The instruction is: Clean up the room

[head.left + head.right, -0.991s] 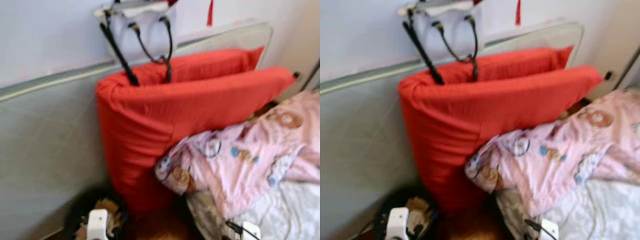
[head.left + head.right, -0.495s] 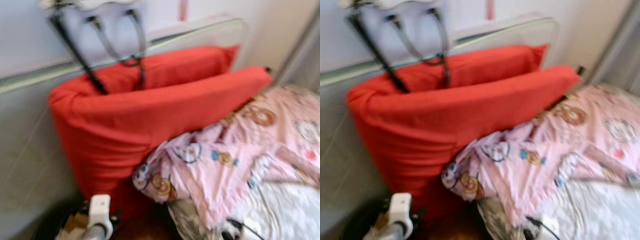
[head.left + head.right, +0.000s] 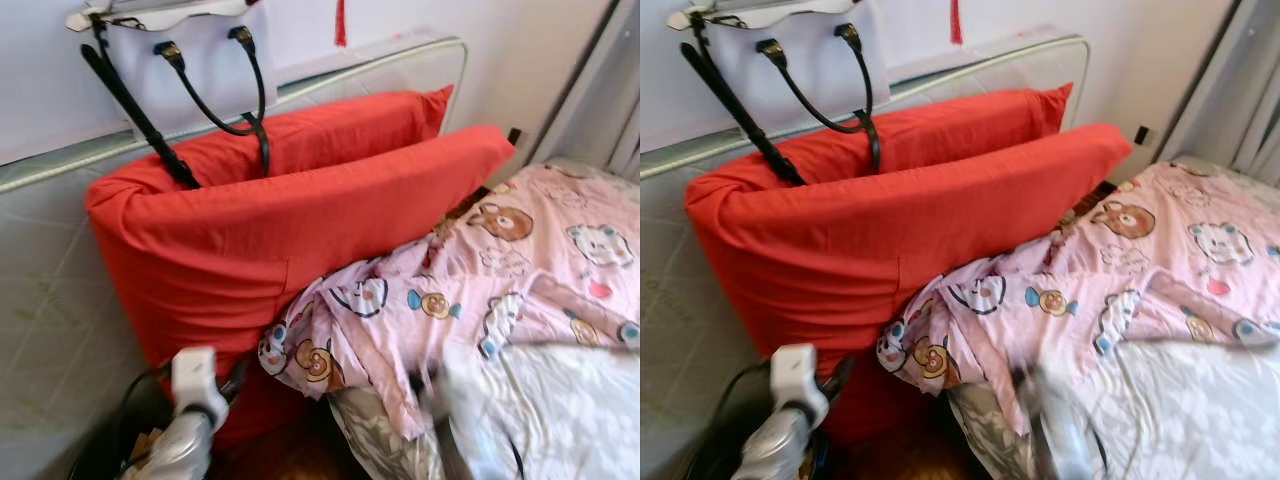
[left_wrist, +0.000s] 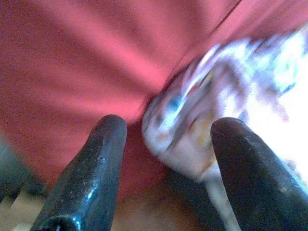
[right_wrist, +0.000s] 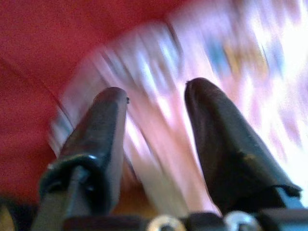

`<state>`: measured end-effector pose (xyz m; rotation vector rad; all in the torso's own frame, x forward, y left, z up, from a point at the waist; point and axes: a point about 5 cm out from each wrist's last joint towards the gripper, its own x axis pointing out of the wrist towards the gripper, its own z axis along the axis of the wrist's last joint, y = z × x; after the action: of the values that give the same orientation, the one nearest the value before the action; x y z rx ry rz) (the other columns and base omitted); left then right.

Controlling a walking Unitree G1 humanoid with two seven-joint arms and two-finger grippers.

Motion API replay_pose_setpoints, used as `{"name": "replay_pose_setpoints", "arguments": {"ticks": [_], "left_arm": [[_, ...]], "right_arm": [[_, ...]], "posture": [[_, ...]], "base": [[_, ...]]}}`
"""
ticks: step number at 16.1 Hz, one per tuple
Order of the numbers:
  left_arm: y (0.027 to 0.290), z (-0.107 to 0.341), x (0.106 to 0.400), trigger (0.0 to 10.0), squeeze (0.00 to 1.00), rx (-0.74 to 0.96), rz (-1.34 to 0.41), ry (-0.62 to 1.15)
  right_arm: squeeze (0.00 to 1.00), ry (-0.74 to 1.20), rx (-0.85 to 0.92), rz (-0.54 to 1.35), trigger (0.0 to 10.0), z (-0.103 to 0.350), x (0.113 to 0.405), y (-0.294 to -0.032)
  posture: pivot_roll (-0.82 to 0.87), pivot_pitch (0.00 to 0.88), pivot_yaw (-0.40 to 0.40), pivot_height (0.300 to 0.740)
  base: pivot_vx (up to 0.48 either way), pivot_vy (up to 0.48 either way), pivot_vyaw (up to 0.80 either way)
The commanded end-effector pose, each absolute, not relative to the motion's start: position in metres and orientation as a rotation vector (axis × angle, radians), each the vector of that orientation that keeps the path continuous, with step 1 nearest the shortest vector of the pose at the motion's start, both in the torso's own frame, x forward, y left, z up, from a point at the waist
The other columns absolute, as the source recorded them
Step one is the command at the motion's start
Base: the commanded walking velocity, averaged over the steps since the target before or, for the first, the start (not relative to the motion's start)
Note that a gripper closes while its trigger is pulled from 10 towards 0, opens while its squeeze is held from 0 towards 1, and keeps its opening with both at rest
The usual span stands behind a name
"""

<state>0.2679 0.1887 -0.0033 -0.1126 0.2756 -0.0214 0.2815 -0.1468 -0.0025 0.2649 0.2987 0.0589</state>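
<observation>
A pink cartoon-print blanket (image 3: 470, 300) lies rumpled over the bed before you, its near corner drooping off the bed's edge against a large red cushion (image 3: 300, 215) that stands on edge along the grey headboard (image 3: 60, 300). The red cushion (image 3: 330, 125) is folded double, its back half behind the front, and a white handbag (image 3: 185, 60) with black straps hangs on the pale wall above, its handles falling onto the cushion. A white quilt (image 3: 570, 410) covers the bed's near side, and grey curtains (image 3: 610, 100) close the right edge of the room. A dark basket (image 3: 120, 450) sits on the floor at the headboard's foot. Your left gripper (image 4: 166, 139) has its fingers spread wide, empty, aimed at the blanket's hanging corner where it meets the red cushion. Your right gripper (image 5: 156, 110) is parted too, clasping nothing, hovering close over the blurred pink blanket.
</observation>
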Motion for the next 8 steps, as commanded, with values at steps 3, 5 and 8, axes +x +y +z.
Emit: {"name": "replay_pose_setpoints", "arguments": {"ticks": [3, 5, 8], "left_arm": [[0.197, 0.02, 0.272, 10.0, 0.0, -0.067, -0.026, 0.125], [0.191, 0.026, 0.266, 10.0, 0.0, -0.029, -0.056, 0.073], [0.19, 0.029, 0.262, 10.0, 0.0, -0.048, -0.038, 0.059]], "right_arm": [[0.0, 0.256, 0.258, 0.054, 10.0, -0.005, 0.272, -0.153], [0.0, 0.243, 0.238, 0.05, 10.0, -0.007, 0.268, -0.153], [0.0, 0.265, 0.213, -0.006, 10.0, -0.014, 0.256, -0.16]], "posture": [[0.01, 0.0, -0.036, 0.74], [0.02, 0.0, -0.049, 0.74], [0.02, 0.0, -0.056, 0.74]], "base": [[0.0, 0.0, 0.0], [0.0, 0.0, 0.0], [0.0, 0.0, 0.0]]}}
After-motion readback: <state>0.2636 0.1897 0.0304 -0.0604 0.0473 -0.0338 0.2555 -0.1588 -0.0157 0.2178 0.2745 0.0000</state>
